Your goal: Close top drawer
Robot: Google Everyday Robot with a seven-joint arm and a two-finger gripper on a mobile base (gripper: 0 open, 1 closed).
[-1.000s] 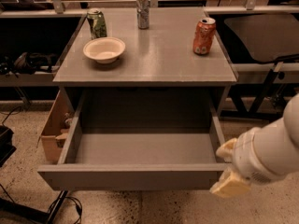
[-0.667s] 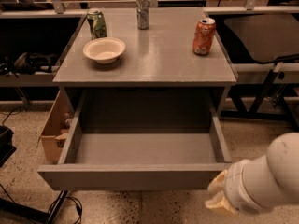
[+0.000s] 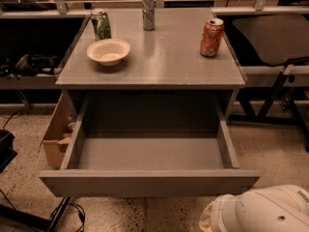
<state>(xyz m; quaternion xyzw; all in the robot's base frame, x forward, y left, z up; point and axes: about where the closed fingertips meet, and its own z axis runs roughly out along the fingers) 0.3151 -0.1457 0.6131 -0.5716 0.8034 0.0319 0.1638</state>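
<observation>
The top drawer (image 3: 149, 182) is pulled far out of the grey cabinet. Its plain grey front faces me and its shallow grey box (image 3: 149, 152) holds nothing. My gripper (image 3: 207, 220) is at the bottom edge of the view, just below the right part of the drawer front and apart from it. Only a yellowish tip shows beside the white arm casing (image 3: 263, 211). The lower drawers are hidden under the open one.
On the cabinet top (image 3: 159, 66) stand a white bowl (image 3: 108, 50), a green can (image 3: 101, 24), a silver can (image 3: 148, 6) and an orange can (image 3: 211, 31). A cardboard box (image 3: 55, 132) sits left of the drawer. A black table frame (image 3: 280, 88) stands to the right. Cables (image 3: 67, 214) lie on the floor.
My arm and gripper have dropped from beside the drawer's right front corner to below the drawer front, lower in the view. The drawer has not moved.
</observation>
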